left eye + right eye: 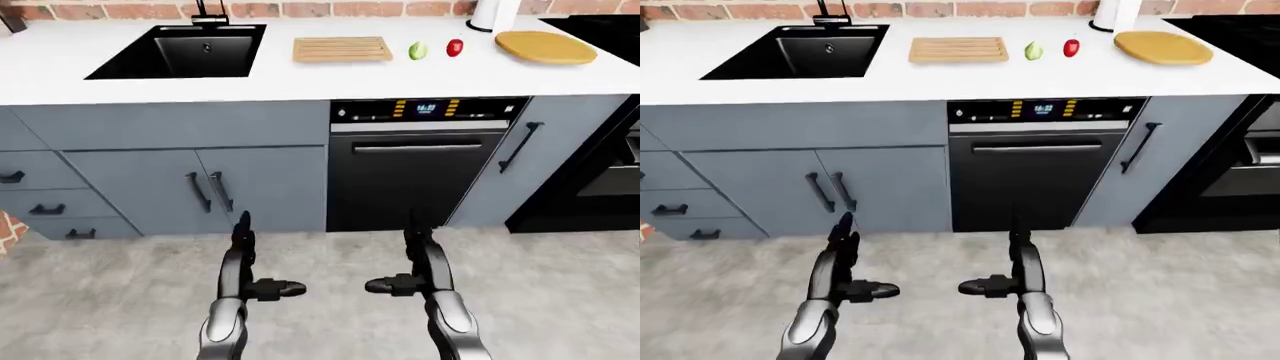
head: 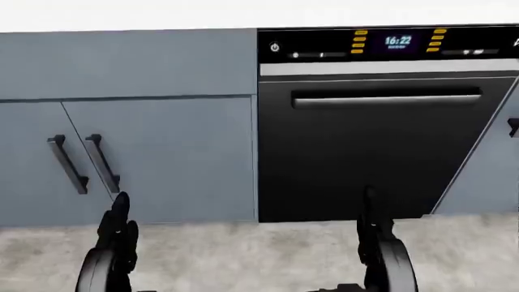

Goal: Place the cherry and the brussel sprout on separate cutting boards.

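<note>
On the white counter at the top of the left-eye view lie a red cherry and a green brussel sprout, side by side. A rectangular slatted wooden cutting board lies to their left and a round wooden cutting board to their right. My left hand and right hand are low in the view, over the floor and well short of the counter. Both hands are open and empty, fingers pointing up, thumbs pointing inward.
A black sink with a tap is set in the counter at the left. A black dishwasher stands under the counter below the fruit, grey cabinet doors to its left. A white roll stands behind the round board. A dark oven is at right.
</note>
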Controlling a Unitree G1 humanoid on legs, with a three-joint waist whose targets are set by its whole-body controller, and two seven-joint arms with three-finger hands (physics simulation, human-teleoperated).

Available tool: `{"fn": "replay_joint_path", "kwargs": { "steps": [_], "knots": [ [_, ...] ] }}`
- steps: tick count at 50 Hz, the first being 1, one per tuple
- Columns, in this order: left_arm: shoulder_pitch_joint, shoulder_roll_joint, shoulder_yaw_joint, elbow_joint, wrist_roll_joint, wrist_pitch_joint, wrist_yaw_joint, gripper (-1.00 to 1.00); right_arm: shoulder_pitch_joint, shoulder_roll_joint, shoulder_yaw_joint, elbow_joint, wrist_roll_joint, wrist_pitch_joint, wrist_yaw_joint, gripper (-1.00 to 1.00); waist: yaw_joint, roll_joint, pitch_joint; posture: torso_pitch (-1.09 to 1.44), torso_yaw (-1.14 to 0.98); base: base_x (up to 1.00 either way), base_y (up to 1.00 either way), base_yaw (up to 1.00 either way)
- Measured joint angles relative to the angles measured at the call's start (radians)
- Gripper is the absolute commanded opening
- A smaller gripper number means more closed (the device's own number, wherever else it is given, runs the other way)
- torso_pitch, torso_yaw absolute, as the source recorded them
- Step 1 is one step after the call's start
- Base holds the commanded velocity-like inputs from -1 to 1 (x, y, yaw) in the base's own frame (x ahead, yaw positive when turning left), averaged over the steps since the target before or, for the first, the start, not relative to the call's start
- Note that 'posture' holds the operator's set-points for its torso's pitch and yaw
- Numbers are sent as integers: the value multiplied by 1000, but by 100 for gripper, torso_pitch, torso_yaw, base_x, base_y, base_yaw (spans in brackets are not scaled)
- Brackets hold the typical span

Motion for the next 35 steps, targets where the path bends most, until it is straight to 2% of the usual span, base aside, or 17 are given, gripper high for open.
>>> {"fn": "replay_joint_path", "kwargs": {
  "steps": [1, 3, 4, 5, 7, 10, 16, 22, 27, 31, 33, 34, 35],
  "knots": [
    [7, 4, -3, -55, 2, 27, 0, 100, 9, -5, 6, -70, -3, 44, 0, 100, -1, -3, -5, 0, 0, 0, 0, 0],
    [-10, 11, -3, -196, 11, 78, 0, 100, -11, -13, 6, -261, -12, 134, 1, 100, 7, -2, -46, 0, 0, 0, 0, 0],
    [-24, 11, -3, -235, 16, 91, -1, 100, -31, -10, 3, -318, -15, 157, -1, 100, 8, -7, -35, 0, 0, 0, 0, 0],
    [-24, 12, -5, -266, 21, 105, -3, 100, -43, -8, 4, -359, -17, 176, -1, 100, 9, -10, -36, 0, 0, 0, 0, 0],
    [-27, 17, -6, -323, 31, 154, -13, 100, -65, -8, 8, -416, -19, 212, 0, 100, 8, -9, -58, 0, 0, 0, 0, 0],
    [-48, 30, 8, -404, 48, 247, -31, 100, -105, -12, 6, -474, -24, 287, 0, 100, 8, -6, -66, 0, 0, 0, 0, 0],
    [-140, 59, 61, -550, 65, 437, -60, 100, -223, -42, -28, -588, -27, 475, -2, 100, 12, -1, -67, 0, 0, 0, 0, 0],
    [-340, 115, 83, -637, 76, 640, -87, 100, -377, -88, -70, -689, -2, 633, 2, 100, 10, -3, -68, 0, 0, 0, 0, 0],
    [-450, 161, 98, -676, 76, 739, -103, 100, -462, -140, -99, -691, 22, 696, 7, 100, 9, -3, -66, 0, 0, 0, 0, 0],
    [-524, 189, 100, -695, 85, 820, -112, 100, -518, -170, -128, -695, 43, 759, 6, 100, 10, -2, -53, 0, 0, 7, -3, 0],
    [-532, 189, 93, -713, 89, 851, -114, 100, -516, -170, -131, -707, 58, 777, 0, 100, 13, -1, -31, 0, 0, 42, -21, 0],
    [-524, 191, 93, -727, 91, 858, -117, 100, -521, -171, -131, -720, 70, 794, -2, 100, 15, 6, -22, 0, 0, 38, -12, 0],
    [-517, 192, 97, -741, 93, 864, -120, 100, -522, -174, -131, -734, 81, 797, -5, 100, 17, 14, -24, 0, 0, 38, -13, 0]
  ]
}}
